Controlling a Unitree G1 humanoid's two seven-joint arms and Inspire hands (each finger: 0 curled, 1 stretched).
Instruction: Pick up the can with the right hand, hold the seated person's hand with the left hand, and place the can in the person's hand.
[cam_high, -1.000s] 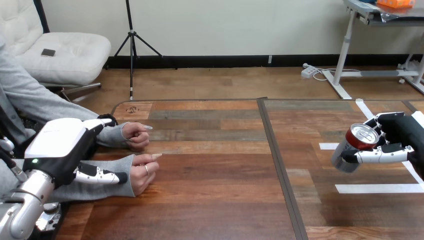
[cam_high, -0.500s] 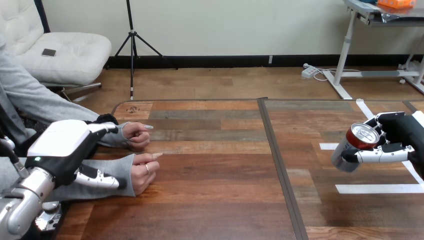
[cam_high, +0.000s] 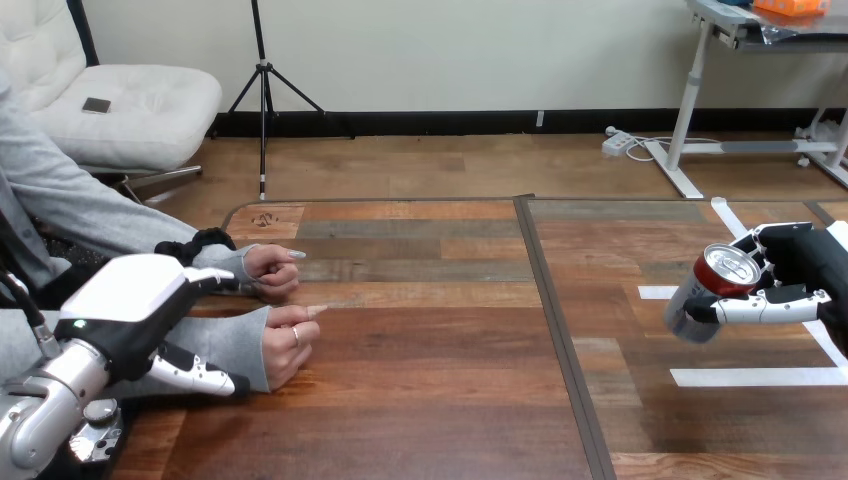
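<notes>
Can (cam_high: 715, 285), red w/ silver top, tilted, clamped in R hand (cam_high: 808, 262) over the table (cam_high: 420, 330) at right, by white tape strips (cam_high: 750, 377). Plank wood, dark seam mid-table, wide bare stretch to person's near fist (cam_high: 288, 345) & far fist (cam_high: 270, 272), both at left edge. L hand (cam_high: 130, 300) over near wrist (cam_high: 238, 345); grip can't tell.

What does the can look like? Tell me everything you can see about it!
The can is a shiny metal drink can, red near the top and grey lower down, with a round silver lid and a pull tab. It is tilted, with its lid leaning up towards the camera. The robot's right hand holds it at the view's right, fingers behind it and thumb curled across its front. It looks lifted just off the wooden table, above the white tape lines.
</notes>
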